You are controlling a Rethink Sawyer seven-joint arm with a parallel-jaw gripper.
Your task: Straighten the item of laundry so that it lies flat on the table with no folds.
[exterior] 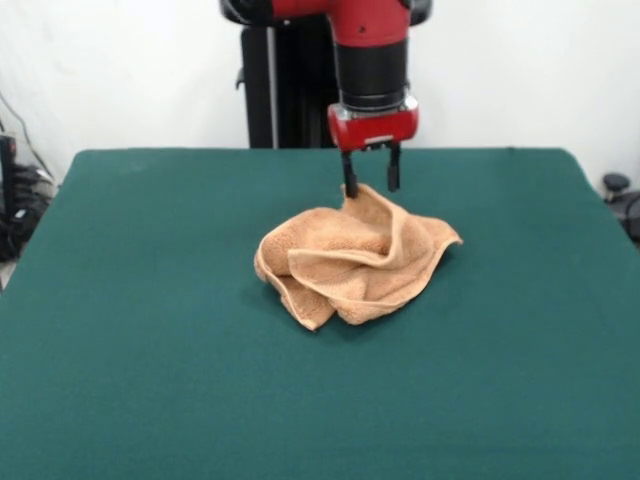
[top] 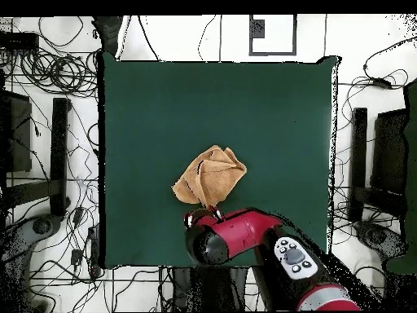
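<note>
The tan-orange towel (exterior: 355, 255) lies crumpled in a folded heap near the middle of the dark green table (exterior: 150, 320). One corner rises to a peak at its far side. My gripper (exterior: 371, 184) hangs straight down over that peak, jaws apart, with the raised corner touching the fingertip on the left in the front view. In the overhead view the towel (top: 210, 175) is a bunched, roughly diamond shape on the table (top: 277, 114), and the red arm head (top: 213, 232) sits at its near edge and hides the fingers.
The black pedestal (exterior: 285, 90) stands behind the table's far edge. Cables and black stands (top: 57, 147) surround the table on the floor. Green cloth stretches wide on all sides of the towel.
</note>
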